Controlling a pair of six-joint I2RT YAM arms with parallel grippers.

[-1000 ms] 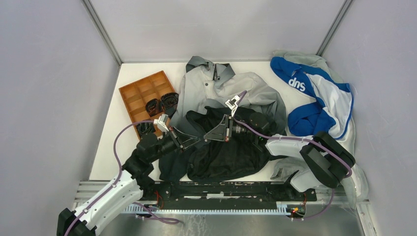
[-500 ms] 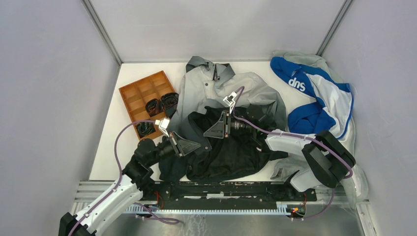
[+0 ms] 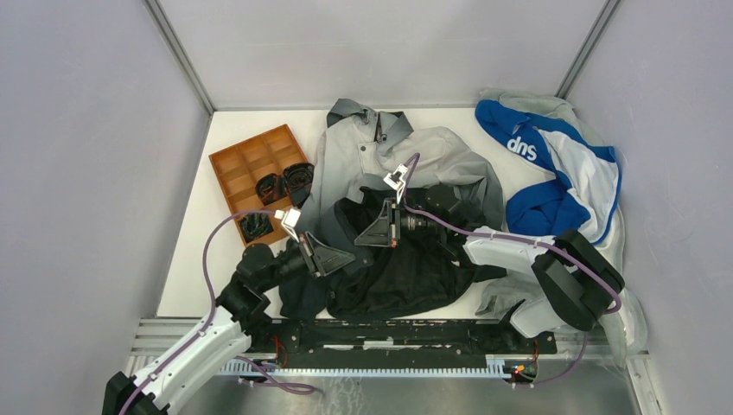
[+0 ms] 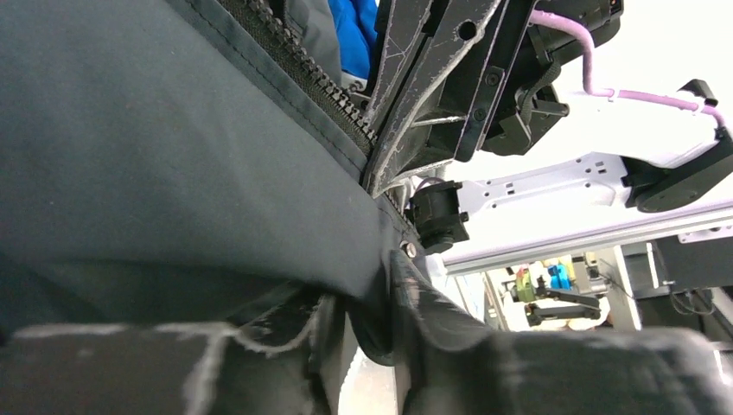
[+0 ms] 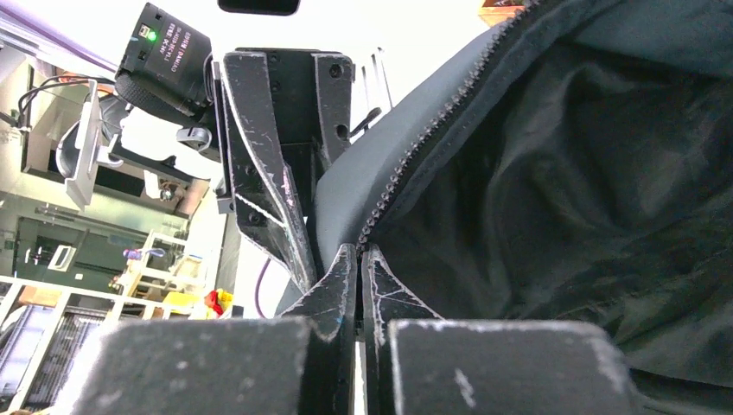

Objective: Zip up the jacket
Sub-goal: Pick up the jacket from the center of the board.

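The jacket (image 3: 413, 270) lies in the middle of the table, with its light grey collar (image 3: 359, 130) far and its dark hem near. In the overhead view my left gripper (image 3: 350, 257) and right gripper (image 3: 361, 241) meet nose to nose at the dark front edge. In the right wrist view my right gripper (image 5: 359, 259) is shut on the end of the zipper teeth (image 5: 432, 130). My left gripper (image 4: 376, 346) has its fingers (image 4: 259, 367) close together, with a fold of dark jacket cloth (image 4: 406, 294) between them. Just above it, the zipper (image 4: 320, 86) runs up to the right gripper's fingertips (image 4: 373, 183).
An orange compartment tray (image 3: 245, 164) holding black parts stands to the left of the jacket. A blue-and-white garment (image 3: 553, 173) lies at the far right on a light grey sweatshirt (image 3: 519, 298). Grey walls close in both sides and the back.
My left gripper has drawn back a little toward the near left, and my right gripper has shifted slightly left. The jacket's dark front has barely moved.
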